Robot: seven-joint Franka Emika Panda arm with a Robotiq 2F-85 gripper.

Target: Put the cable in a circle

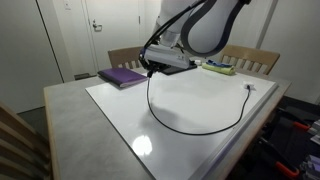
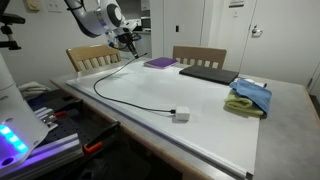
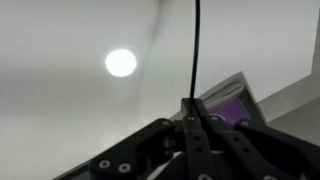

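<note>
The cable (image 1: 190,128) is a thin black cord. It hangs from my gripper (image 1: 150,70), curves down onto the white table top (image 1: 180,100) and ends at a small white plug (image 1: 249,87). In an exterior view the cable (image 2: 120,92) runs from the gripper (image 2: 128,42) across the table to the plug (image 2: 181,116). In the wrist view the gripper (image 3: 190,110) is shut on the cable (image 3: 195,50), which runs straight away from the fingertips. The gripper holds this end above the table's far side.
A purple book (image 1: 122,76) and a dark laptop (image 2: 207,72) lie at the table's back. Blue and green cloths (image 2: 250,97) lie near a corner. Wooden chairs (image 2: 198,55) stand behind the table. A lamp reflection (image 3: 120,63) shines on the table top.
</note>
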